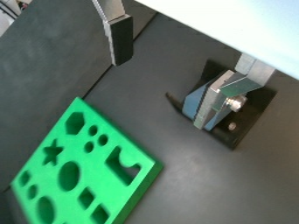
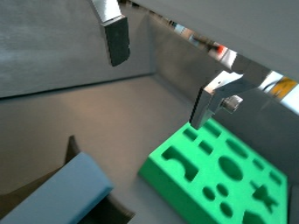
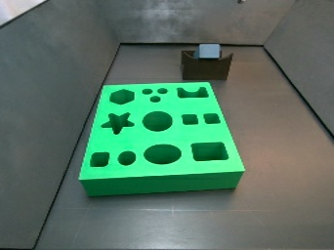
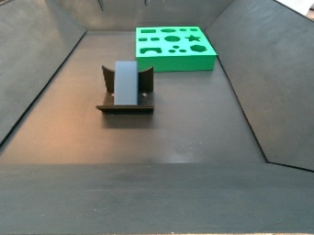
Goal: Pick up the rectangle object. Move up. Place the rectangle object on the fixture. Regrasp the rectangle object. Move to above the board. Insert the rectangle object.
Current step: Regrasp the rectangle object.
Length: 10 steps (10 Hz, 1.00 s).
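The light blue-grey rectangle object (image 4: 127,81) rests in the notch of the dark fixture (image 4: 123,106), tilted; both side views show it (image 3: 208,51) on the fixture (image 3: 206,67). The green board (image 3: 159,137) lies flat on the floor, apart from the fixture (image 4: 174,48). My gripper (image 1: 167,74) is open and empty, high above the floor, with the block (image 1: 191,98) beyond one finger (image 1: 218,101). In a wrist view the gripper (image 2: 162,74) hangs over bare floor between the block (image 2: 65,188) and the board (image 2: 222,171). The gripper barely shows in either side view.
Grey walls (image 3: 294,88) slope up around the dark floor (image 4: 147,142). The board (image 1: 82,166) has star, hexagon, circle, oval, square and rectangle cutouts, none with a piece in it.
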Available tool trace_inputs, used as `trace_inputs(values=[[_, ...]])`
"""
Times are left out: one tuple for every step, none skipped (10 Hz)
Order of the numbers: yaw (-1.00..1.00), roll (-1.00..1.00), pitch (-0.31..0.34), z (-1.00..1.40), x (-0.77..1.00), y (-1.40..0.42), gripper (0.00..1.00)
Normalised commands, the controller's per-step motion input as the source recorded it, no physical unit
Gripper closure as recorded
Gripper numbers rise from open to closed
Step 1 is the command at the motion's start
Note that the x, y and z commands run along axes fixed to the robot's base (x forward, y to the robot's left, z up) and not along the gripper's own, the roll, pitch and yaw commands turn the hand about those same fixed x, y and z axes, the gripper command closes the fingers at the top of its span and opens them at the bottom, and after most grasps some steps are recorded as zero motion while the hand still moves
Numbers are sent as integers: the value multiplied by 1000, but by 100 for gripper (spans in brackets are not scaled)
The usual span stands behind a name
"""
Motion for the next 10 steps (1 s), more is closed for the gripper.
trace_inputs(values=[[17, 1000, 24, 8, -37, -32, 0], [17, 1000, 19, 11, -44, -26, 0], [17, 1000, 16, 11, -48, -25, 0], [18, 1000, 6, 7, -48, -23, 0], [18, 1000, 2, 8, -46, -23, 0], [19, 1000, -5, 13, -46, -21, 0], [20, 1000, -14, 5, -36, -19, 0], [21, 1000, -20, 1, -29, -18, 0], [22, 1000, -23, 2, -27, -17, 0], [23, 1000, -23, 5, -25, -18, 0]])
